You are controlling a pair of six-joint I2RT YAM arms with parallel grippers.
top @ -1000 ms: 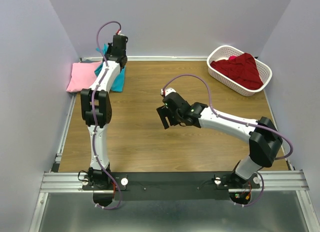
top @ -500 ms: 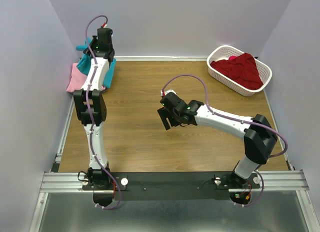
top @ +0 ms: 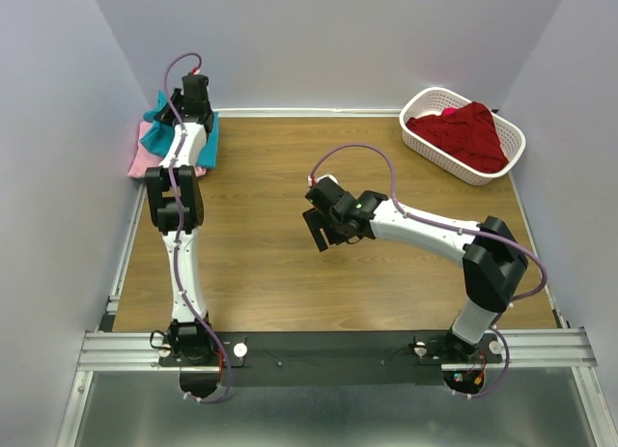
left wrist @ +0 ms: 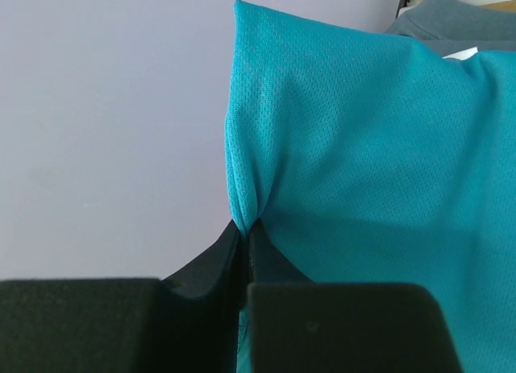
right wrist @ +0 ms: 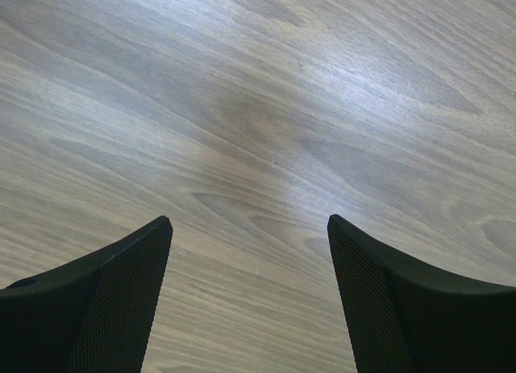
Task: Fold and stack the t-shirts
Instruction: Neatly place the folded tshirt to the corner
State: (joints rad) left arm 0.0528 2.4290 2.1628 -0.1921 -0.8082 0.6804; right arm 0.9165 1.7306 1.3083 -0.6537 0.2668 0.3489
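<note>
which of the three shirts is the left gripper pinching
The teal t-shirt: its cloth is bunched in the shut left gripper. The pink t-shirt lies on the table, and the dark red t-shirt sits in the basket.

We note the left gripper [left wrist: 244, 232] pinching a fold of the teal t-shirt [left wrist: 363, 171], its two black fingers [left wrist: 201, 268] pressed nearly together. The cloth puckers at the pinch and spreads up and right (fine mesh weave visible). A lavender wall [left wrist: 105, 123] fills the left. We cannot identify the grey shape [left wrist: 451, 18] at top right.
</note>
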